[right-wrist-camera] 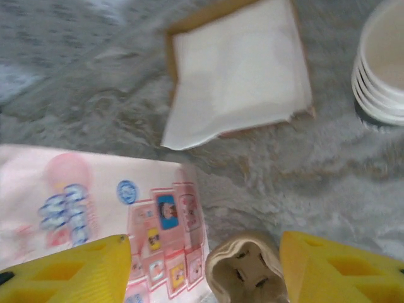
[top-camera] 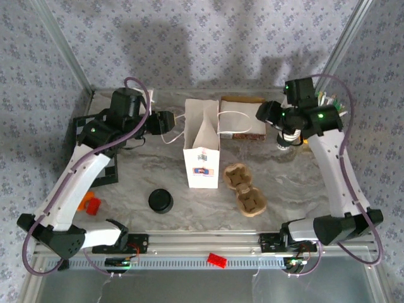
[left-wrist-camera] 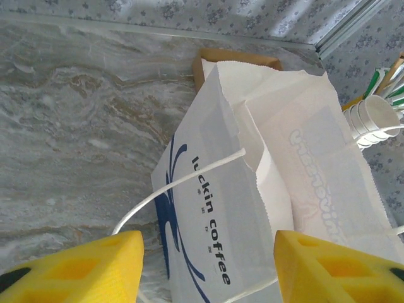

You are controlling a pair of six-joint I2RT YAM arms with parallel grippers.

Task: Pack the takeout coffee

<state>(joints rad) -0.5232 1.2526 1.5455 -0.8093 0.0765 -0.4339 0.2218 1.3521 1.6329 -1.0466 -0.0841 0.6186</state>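
A white paper bag [top-camera: 202, 144] stands open in the middle of the table; its "luckin coffee" side [left-wrist-camera: 214, 233] faces my left wrist camera. My left gripper [top-camera: 165, 121] [left-wrist-camera: 205, 271] hangs open by the bag's left side, and the bag's white handle loop [left-wrist-camera: 183, 183] runs between the yellow fingers. The takeout coffee [top-camera: 161, 201] stands alone at the front left, showing its dark round top. A two-well cardboard cup carrier [top-camera: 245, 188] [right-wrist-camera: 247, 274] lies right of the bag. My right gripper [top-camera: 265, 114] [right-wrist-camera: 205, 271] is open, raised at the back right, holding nothing.
A brown tray with flat white bags [top-camera: 241, 117] [right-wrist-camera: 237, 76] lies behind the standing bag. A stack of bare white cups [top-camera: 287, 140] [right-wrist-camera: 382, 69] [left-wrist-camera: 375, 117] stands back right. A red and orange block [top-camera: 92, 203] sits front left, a red brick [top-camera: 216, 259] on the front rail.
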